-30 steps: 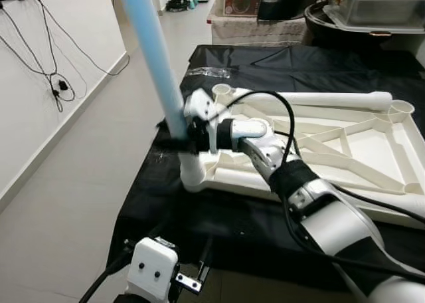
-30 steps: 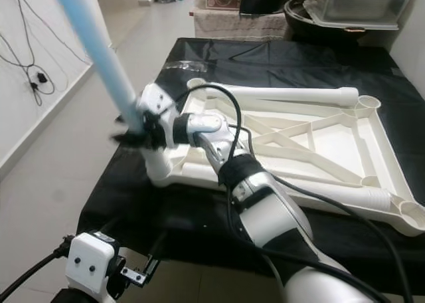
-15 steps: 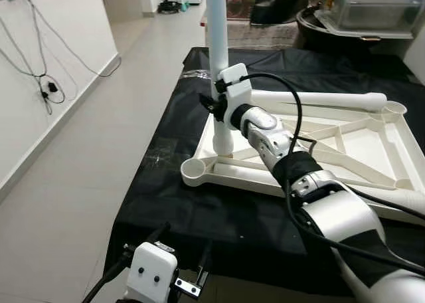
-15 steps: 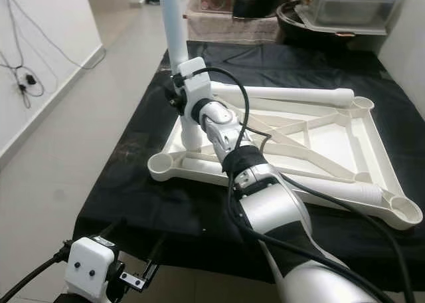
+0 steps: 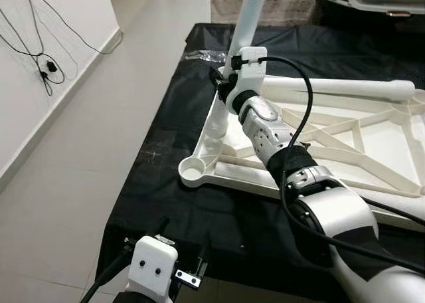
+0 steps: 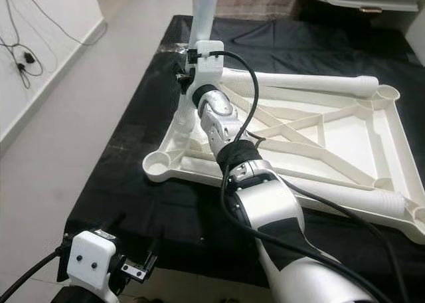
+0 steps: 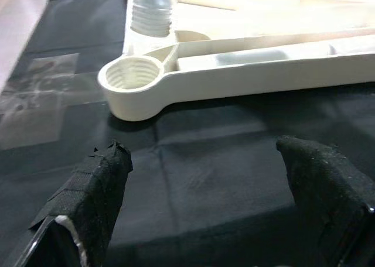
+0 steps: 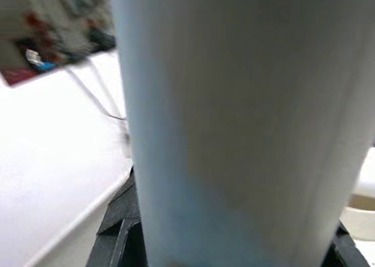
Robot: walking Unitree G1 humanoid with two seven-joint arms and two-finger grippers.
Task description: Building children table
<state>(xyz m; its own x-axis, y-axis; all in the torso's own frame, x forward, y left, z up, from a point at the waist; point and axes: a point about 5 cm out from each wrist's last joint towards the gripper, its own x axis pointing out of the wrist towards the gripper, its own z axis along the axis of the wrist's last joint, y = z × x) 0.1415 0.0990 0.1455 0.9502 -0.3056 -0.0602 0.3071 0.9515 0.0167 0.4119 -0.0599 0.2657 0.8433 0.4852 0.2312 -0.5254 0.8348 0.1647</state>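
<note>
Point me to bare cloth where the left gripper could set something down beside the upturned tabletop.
Bare black cloth lies in front of the upturned white plastic tabletop, between its near empty corner socket and the table's front edge, where the open left gripper hovers. Crowded: the far-left corner, where the right gripper holds the pale blue leg tube.

Bare black table (image 5: 199, 210) is lying open in front of the white tabletop frame (image 5: 345, 143), toward the robot. The upright leg (image 5: 247, 17) and the right arm (image 5: 279, 150) are blocking the frame's near-left side, while a loose leg (image 5: 332, 87) is barring its far edge.
</note>
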